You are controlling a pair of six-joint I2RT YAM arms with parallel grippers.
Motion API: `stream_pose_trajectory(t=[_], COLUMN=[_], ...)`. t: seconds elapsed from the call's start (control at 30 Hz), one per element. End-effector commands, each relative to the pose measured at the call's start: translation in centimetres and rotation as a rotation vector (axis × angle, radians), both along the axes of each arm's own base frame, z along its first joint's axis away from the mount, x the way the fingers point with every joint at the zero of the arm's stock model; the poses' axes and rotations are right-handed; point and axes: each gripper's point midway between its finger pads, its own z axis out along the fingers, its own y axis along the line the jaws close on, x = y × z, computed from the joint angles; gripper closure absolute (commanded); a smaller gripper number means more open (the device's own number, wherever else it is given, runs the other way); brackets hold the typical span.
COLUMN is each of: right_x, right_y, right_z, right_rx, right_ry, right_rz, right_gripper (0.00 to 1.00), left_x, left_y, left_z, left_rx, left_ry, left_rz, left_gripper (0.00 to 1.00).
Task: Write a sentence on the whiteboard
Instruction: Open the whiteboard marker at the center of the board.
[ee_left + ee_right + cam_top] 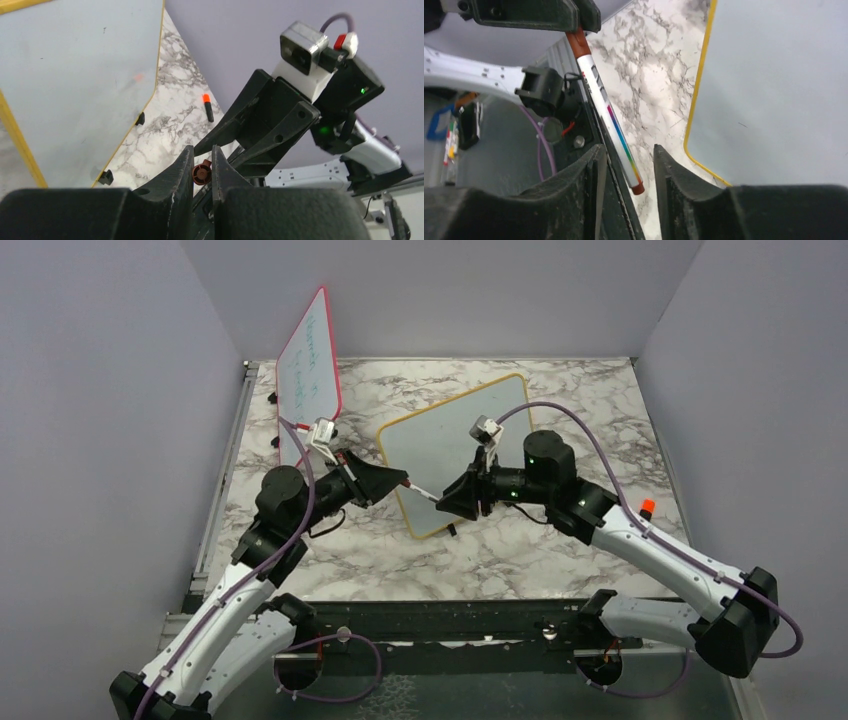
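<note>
Whiteboard: one. Red-framed board: one. Markers: two, one in left hand.

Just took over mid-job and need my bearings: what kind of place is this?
Probably a lab robot test cell: plain walls enclose a marble-patterned table holding a yellow-framed whiteboard and a red-framed board.
</note>
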Motion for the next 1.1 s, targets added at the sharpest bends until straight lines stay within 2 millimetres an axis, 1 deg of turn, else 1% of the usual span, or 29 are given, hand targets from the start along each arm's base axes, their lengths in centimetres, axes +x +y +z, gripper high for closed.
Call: stream_pose_trajectory(t=[0.0, 0.03, 0.1, 0.2, 0.23, 0.33, 0.47, 0.63, 0.83, 0.97, 1.07], right_x=[1.0, 0.9, 0.4, 0.3, 0.4, 0.8, 0.9, 0.9, 0.8, 0.7, 0.6], right_y=[-0.3, -0.6, -0.9, -1.0, -1.0, -0.9, -0.4, 0.7, 1.7, 1.9, 2.0], right_z=[4.6, 5.1, 5.9, 6.0, 5.9, 5.5, 5.2, 5.2, 5.5, 5.9, 6.2], right_rx=[0.26, 0.299, 0.381, 0.439, 0.45, 0.478, 0.514, 0.549, 0.551, 0.558, 0.572], right_ry=[-0.018, -0.015, -0.006, 0.026, 0.039, 0.066, 0.103, 0.14, 0.157, 0.168, 0.171], right_rz=[-0.153, -0.169, -0.173, -0.182, -0.194, -0.214, -0.199, -0.152, -0.102, -0.087, -0.077], right_gripper=[0.52, 0.49, 0.44, 0.31, 0.29, 0.28, 0.29, 0.32, 0.41, 0.48, 0.5], left_x=[1.0, 1.0, 0.8, 0.9, 0.8, 0.7, 0.7, 0.7, 0.8, 0.9, 1.0], left_y=[1.6, 1.8, 2.1, 2.6, 2.7, 2.8, 2.9, 2.9, 2.8, 2.8, 2.9], left_z=[1.5, 1.5, 1.5, 1.4, 1.4, 1.7, 2.1, 2.3, 2.3, 2.1, 1.8], left_rx=[-0.135, -0.156, -0.207, -0.26, -0.273, -0.31, -0.35, -0.396, -0.401, -0.408, -0.415], left_ry=[0.014, 0.018, 0.03, 0.045, 0.047, 0.051, 0.069, 0.089, 0.097, 0.11, 0.119], left_rz=[0.135, 0.145, 0.161, 0.184, 0.188, 0.189, 0.19, 0.185, 0.182, 0.186, 0.192], left_gripper=[1.0, 1.0, 1.0, 1.0, 1.0, 1.0, 1.0, 1.0, 1.0, 1.0, 1.0])
